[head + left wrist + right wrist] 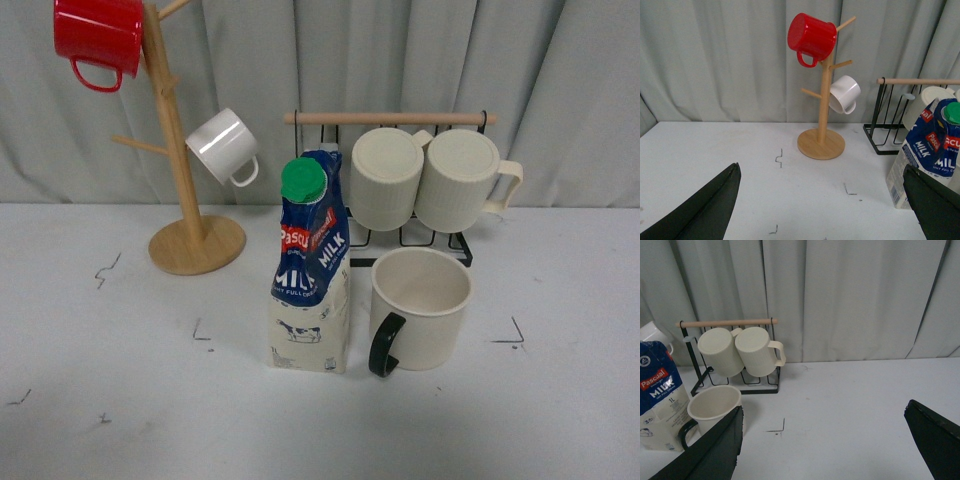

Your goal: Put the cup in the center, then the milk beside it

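1. Far left, a wooden mug tree [185, 190] stands on its round base, with a red mug [98, 38] hung at the top and a white mug [225, 146] on a lower peg; neither belongs to the task

2. The left gripper [822, 210] shows only in the left wrist view: its two dark fingers are spread wide with nothing between them, hanging above bare table [90, 420] to the left of the milk

3. The milk carton [310, 270] stands upright near the middle of the table, green cap on top, cow drawing on the cream base

4. Just to its right, close but seemingly not touching, the cup [420, 310] sits upright with its mouth open upward and its black handle [385, 345] turned to the near-left, toward the carton

5. Behind both, a black wire rack [420, 235] with a wooden bar holds two ribbed cream mugs [430, 180] upside down

6. The right gripper [822, 440] is likewise wide open and empty, hovering near and to the right of the cup

7. Both items look already set side by side within the corner marks, so the work seems at or near its end; any withdrawal should lift straight up and away, since the tall carton would tip from a light brush
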